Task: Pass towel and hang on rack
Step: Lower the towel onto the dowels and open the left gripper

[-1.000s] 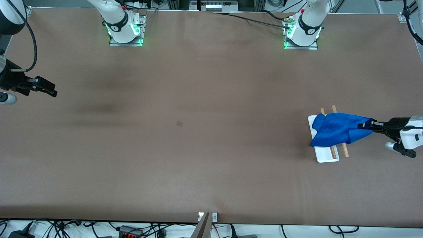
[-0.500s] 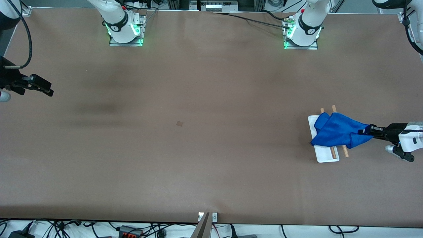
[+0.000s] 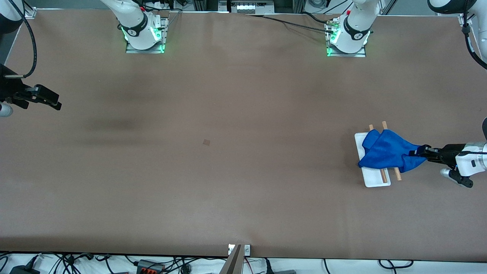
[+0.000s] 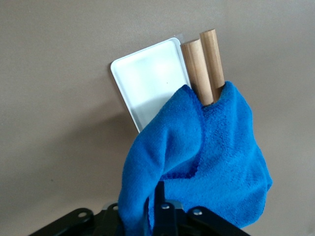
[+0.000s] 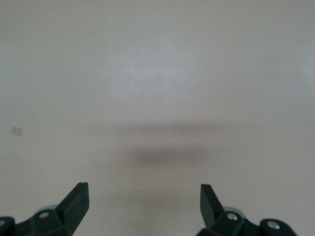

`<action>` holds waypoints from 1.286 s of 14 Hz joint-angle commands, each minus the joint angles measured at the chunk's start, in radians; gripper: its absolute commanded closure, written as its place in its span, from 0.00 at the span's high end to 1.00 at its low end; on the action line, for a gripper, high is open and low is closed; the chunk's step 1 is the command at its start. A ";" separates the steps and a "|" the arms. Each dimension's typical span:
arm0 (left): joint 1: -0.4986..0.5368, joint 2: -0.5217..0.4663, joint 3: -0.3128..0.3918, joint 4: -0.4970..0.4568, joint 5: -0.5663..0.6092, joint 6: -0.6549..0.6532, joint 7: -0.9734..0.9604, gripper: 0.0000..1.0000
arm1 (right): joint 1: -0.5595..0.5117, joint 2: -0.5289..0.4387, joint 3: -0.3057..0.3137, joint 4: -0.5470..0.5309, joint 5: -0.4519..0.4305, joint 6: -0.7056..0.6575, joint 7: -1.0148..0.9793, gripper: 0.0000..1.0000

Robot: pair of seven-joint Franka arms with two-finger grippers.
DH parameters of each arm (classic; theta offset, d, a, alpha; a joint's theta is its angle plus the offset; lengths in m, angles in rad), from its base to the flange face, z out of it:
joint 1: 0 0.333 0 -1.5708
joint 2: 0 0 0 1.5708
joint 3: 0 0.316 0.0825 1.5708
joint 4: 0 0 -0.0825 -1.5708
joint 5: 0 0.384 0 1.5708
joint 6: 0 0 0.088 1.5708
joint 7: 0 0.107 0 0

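Note:
The royal-blue towel (image 3: 387, 153) lies draped across the two wooden rods (image 3: 384, 125) of the rack, whose white tray base (image 3: 376, 179) sits toward the left arm's end of the table. One towel corner stretches off the rods into my left gripper (image 3: 418, 151), which is starting to open on that corner beside the rack. In the left wrist view the towel (image 4: 224, 157) covers a small part of the gripper (image 4: 158, 202), with the tray (image 4: 147, 83) and rod ends (image 4: 203, 64) showing past it. My right gripper (image 3: 57, 105) waits open over the right arm's end of the table, nothing between its fingers (image 5: 142, 194).
A small brown square mark (image 3: 206, 142) lies on the brown table near the middle. The two arm bases (image 3: 144, 32) stand along the edge farthest from the front camera. Cables run along the edge nearest to it.
My left gripper has sunk slightly with the towel corner, and the towel has settled lower and narrower over the rods. The right gripper stayed about where it was.

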 commanded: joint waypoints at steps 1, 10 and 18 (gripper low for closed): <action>0.003 0.020 -0.008 0.026 0.015 -0.004 0.017 0.74 | 0.002 -0.010 0.001 -0.002 0.009 -0.009 -0.007 1.00; 0.019 0.010 -0.008 0.042 0.017 -0.006 0.052 1.00 | 0.001 -0.010 0.001 -0.005 0.007 -0.009 -0.019 1.00; 0.014 -0.003 -0.009 0.169 0.026 -0.047 0.056 1.00 | -0.001 -0.010 -0.001 -0.002 0.009 -0.011 -0.013 1.00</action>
